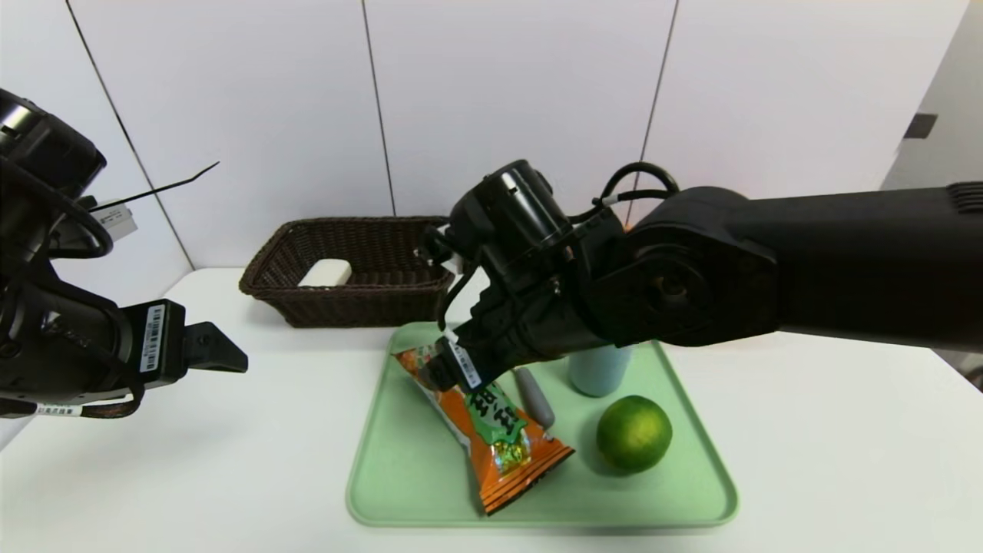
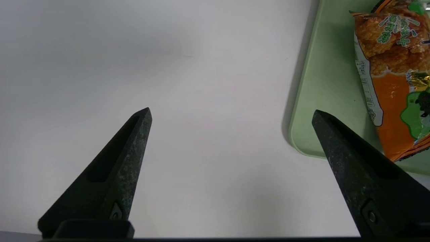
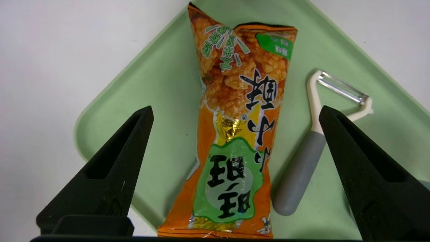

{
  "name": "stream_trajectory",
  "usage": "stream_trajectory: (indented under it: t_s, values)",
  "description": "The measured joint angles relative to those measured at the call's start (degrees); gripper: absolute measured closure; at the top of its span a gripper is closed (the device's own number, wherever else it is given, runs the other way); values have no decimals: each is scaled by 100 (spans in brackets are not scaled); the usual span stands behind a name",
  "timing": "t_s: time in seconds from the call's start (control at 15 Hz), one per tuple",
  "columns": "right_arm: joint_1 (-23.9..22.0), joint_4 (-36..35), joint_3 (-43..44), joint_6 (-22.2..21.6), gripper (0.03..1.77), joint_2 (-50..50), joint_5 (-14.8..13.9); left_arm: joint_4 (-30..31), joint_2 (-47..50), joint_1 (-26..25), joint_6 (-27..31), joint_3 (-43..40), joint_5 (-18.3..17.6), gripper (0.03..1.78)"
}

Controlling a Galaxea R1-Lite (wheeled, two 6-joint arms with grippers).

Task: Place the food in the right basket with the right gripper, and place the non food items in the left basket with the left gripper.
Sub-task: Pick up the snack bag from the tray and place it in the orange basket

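We see the right gripper (image 3: 235,111) spread wide over the snack bag (image 1: 491,426) on the green tray (image 1: 399,476) beside peeler (image 3: 302,168), cup (image 1: 597,370) and citrus fruit (image 1: 634,432), the soap block (image 1: 326,273) inside the dark brown basket (image 1: 284,296), and the left gripper (image 2: 231,112) gaping empty above the surface (image 2: 201,67).

peeler (image 3: 304,164) beside snack bag (image 3: 235,134) — tight

Head view: high, facing forward-down over tray (image 1: 691,453).
Left wrist: low, beside tray (image 2: 312,101).
Right wrist: close above tray (image 3: 158,84).
Shared: snack bag (image 1: 491,422).
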State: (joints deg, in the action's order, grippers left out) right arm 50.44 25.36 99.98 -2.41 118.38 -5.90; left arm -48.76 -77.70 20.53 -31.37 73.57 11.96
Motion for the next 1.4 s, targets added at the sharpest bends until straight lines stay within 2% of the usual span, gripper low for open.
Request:
stream_trajectory:
  t_s: [0.33,1.13,1.4]
  values:
    - [-6,123,38,-149,10,308,-11,1,37,5,0,-105,5,12]
    - [-1,182,20,-152,10,670,-13,11,34,-5,0,-218,17,12]
    - [7,182,22,-152,10,778,-18,229,30,-5,-7,-347,0,12]
